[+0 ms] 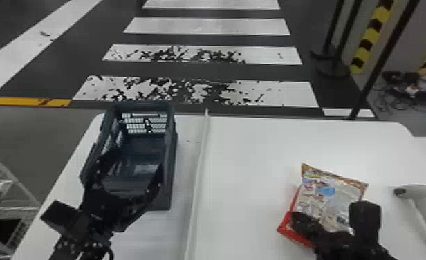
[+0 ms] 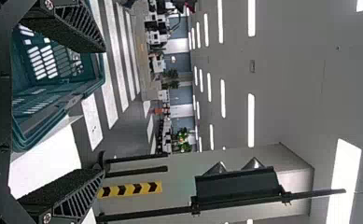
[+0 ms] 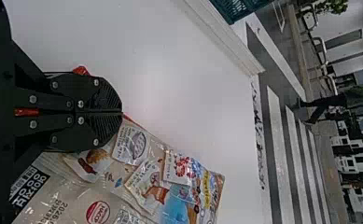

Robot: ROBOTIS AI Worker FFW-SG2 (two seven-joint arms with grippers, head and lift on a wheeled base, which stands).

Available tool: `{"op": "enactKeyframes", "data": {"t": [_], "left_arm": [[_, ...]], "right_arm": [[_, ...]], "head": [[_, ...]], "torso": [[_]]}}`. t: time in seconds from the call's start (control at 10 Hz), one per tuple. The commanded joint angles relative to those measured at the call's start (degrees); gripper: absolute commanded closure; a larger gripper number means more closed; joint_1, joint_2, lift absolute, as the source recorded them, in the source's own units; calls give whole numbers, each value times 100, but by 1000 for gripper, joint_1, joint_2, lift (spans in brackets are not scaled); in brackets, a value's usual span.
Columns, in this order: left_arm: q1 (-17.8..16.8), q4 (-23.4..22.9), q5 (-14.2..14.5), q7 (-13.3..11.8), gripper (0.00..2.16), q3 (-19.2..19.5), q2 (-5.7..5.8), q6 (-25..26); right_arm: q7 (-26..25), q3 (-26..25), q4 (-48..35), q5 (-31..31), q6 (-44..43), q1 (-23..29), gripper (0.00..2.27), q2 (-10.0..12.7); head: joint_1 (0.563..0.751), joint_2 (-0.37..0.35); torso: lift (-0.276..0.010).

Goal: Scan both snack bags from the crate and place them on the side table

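While L pincer (image 1: 134, 166) gapes nr crate (image 1: 172, 155) rim, bags (image 1: 321, 198) well apart fr. it.

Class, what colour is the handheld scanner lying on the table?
Light grey; the scanner shows best in the head view.

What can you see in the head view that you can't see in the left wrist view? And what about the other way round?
Head view: a snack bag, the gray scanner and the right claw.

Left wrist view: long ceiling lights high above and some green plants far away.

Both: the crate, the left claw with its fingers open, the white stripes on the floor and the yellow-and-black striped strip.
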Motion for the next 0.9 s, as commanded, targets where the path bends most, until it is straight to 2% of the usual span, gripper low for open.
{"op": "enactKeyframes", "data": {"t": [0.0, 0.3, 0.5, 0.8], "left_arm": [[-3, 5, 0, 0, 80, -7, -1, 0], [-30, 40, -9, 0, 80, -42, -1, 0], [-47, 58, -9, 0, 80, -60, -1, 0], [-74, 58, -9, -9, 80, -121, -1, 0]], "right_arm": [[143, -153, -155, 21, 225, 10, 2243, 31], [504, -452, -463, 153, 507, 28, 2243, 31], [565, -461, -762, 91, 665, 133, 2243, 31], [565, 102, -1236, 118, 841, 335, 2243, 31]], "head": [[695, 23], [695, -3], [695, -22], [695, -6]], "torso": [[-98], [-98], [-98], [-98]]}}
